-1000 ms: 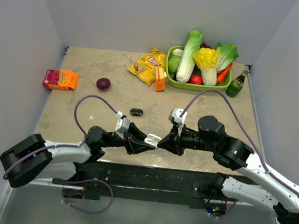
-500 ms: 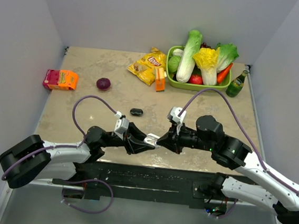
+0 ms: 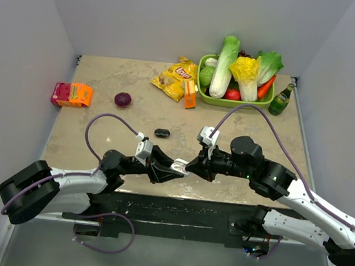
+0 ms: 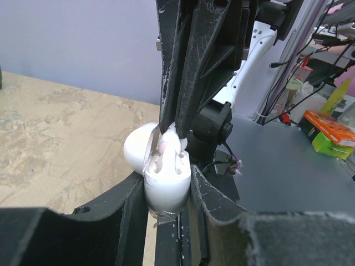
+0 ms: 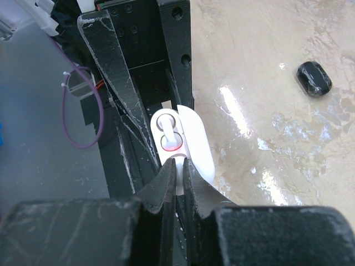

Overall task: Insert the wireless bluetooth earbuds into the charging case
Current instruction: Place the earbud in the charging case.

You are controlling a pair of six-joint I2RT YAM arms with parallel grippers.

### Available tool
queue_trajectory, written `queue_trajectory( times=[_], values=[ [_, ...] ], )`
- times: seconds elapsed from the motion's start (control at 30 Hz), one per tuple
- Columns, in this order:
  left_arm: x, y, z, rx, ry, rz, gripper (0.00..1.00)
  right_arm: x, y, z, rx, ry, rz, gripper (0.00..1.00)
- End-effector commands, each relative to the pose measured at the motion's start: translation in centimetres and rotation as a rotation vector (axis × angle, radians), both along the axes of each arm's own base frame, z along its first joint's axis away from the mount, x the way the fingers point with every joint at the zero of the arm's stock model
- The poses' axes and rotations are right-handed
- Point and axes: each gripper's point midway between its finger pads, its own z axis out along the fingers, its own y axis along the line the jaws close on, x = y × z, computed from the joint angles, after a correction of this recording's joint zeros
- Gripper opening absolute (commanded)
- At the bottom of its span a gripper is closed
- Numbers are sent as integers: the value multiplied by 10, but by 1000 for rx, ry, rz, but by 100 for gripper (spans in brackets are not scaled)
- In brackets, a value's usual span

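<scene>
While both arms meet high over the near middle of the bench (image 3: 105, 101), I note the left pincer (image 3: 173, 168) clamped on the lower body of the white charging case (image 4: 166, 191), holding it upright with its lid (image 4: 138, 149) hinged open to one side. The right pincer (image 5: 178, 172) comes in from the opposite side, jaws drawn almost together, pinching a white earbud (image 4: 169, 145) right at the open mouth of the case. How deep the bud sits in its well I cannot tell. A black case (image 3: 162, 133) lies closed on the bench, apart from both pincers, towards the far side.
</scene>
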Motion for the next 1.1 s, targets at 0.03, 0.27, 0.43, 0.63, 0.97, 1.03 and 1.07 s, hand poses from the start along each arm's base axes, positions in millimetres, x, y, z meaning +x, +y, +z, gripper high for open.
queue_trajectory(
  times=[0.03, 0.27, 0.43, 0.63, 0.97, 1.03, 1.07],
  values=[
    [-31, 37, 118, -444, -401, 5, 0, 2, 5, 5, 21, -36, 9, 0],
    [-33, 38, 126, -462, -408, -5, 0, 3, 3, 0, -3, -43, 5, 0],
    [-37, 39, 132, -481, -412, -27, 0, 2, 3, -2, -13, -47, 9, 0],
    [-41, 42, 139, -499, -423, -36, 0, 3, 1, -3, -24, -51, -1, 0],
    [-47, 45, 143, -504, -434, -59, 0, 5, -4, 3, -26, -73, -18, 0],
    [-48, 45, 142, -503, -433, -66, 0, 5, -6, 3, -31, -76, -23, 0],
    [-49, 45, 142, -503, -435, -70, 0, 5, -7, 5, -28, -80, -22, 0]
  ],
)
